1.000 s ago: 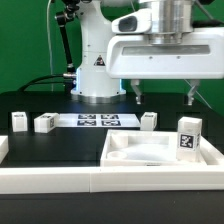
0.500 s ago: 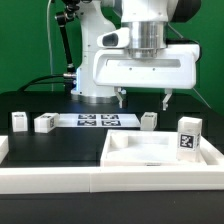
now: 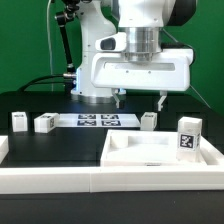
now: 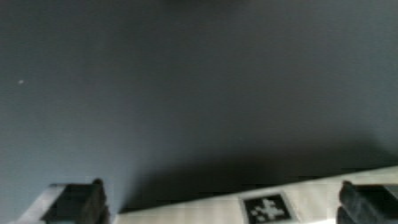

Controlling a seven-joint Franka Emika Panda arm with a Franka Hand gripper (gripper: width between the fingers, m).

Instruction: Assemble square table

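Observation:
The square table's white tray-like top [image 3: 165, 152] lies at the front on the exterior view's right, rim up. One tagged white leg [image 3: 189, 135] stands upright at its near right corner. Another leg [image 3: 149, 120] sits just behind the tray, and two more legs [image 3: 19, 121] [image 3: 44, 123] rest at the exterior view's left. My gripper [image 3: 141, 100] hangs open and empty above the black surface behind the tray, near the middle leg. In the wrist view the gripper [image 4: 222, 205] shows two dark fingertips [image 4: 75, 203] wide apart over a white tagged surface [image 4: 270, 208]; which part that is I cannot tell.
The marker board [image 3: 97, 121] lies flat on the black table between the left legs and the middle leg. A long white rail [image 3: 50, 180] edges the front of the work surface. The arm's white base [image 3: 95, 75] stands behind, before a green backdrop.
The gripper has moved toward the exterior view's left and dipped slightly, staying open. The table top and legs have not moved.

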